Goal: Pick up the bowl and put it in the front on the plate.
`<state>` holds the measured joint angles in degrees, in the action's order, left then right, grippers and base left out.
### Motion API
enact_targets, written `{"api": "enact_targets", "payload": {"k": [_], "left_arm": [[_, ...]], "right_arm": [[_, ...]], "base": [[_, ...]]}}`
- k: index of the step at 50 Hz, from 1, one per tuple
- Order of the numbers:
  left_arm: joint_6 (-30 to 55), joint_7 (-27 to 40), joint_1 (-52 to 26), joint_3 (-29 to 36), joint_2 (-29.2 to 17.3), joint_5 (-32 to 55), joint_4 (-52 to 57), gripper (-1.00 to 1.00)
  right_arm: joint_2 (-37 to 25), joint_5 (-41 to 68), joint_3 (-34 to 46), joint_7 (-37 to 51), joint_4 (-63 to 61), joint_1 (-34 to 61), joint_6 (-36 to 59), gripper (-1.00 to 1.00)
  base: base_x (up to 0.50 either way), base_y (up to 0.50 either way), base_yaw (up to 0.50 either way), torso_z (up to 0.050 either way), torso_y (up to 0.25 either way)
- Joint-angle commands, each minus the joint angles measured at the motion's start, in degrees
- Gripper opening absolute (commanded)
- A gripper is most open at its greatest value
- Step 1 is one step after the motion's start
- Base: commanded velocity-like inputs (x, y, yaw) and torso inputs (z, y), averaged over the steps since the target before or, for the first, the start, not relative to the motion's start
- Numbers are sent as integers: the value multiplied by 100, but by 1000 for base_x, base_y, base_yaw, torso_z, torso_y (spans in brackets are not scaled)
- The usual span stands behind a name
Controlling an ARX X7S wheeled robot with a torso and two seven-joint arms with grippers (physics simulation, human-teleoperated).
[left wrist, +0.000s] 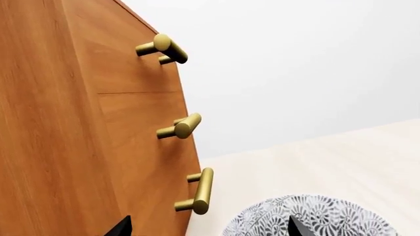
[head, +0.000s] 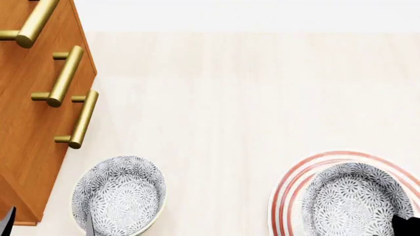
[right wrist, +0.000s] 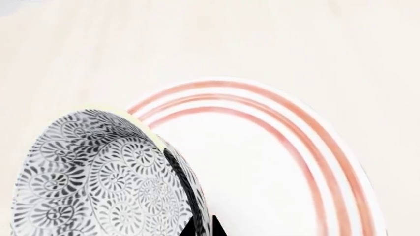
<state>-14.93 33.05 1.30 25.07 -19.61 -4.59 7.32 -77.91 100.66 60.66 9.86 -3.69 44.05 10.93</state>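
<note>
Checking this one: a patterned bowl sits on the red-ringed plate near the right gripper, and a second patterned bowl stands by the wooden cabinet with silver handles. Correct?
Not quite: the cabinet handles are brass-gold, not silver, as the head view shows. The rest holds: one bowl is over the plate by the right gripper, the second bowl by the cabinet.

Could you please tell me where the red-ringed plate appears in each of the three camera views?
Head view: the plate sits at the lower right, partly cut off, with a bowl over it.
Right wrist view: the plate fills the middle and right, behind the same bowl.
Left wrist view: not in it.
Shared landmark: that patterned bowl over the plate, seen in both the head and right wrist views.
</note>
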Motion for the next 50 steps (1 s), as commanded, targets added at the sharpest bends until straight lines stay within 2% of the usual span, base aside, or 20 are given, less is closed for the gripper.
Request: {"api": "enact_targets", "payload": {"k": [1,50], "left_arm": [[-107,-93,-21,-130,89,-21,-77,100],[-14,-53,-63,-60,45,31,-91,100]], "right_arm": [[272,-121,-137,-76,185,83,-40,-100],[1068,-255,54,-284,1124,-167,-95,-100]], "base": [[0,0,0,0,0],[0,0,0,0,0]]}}
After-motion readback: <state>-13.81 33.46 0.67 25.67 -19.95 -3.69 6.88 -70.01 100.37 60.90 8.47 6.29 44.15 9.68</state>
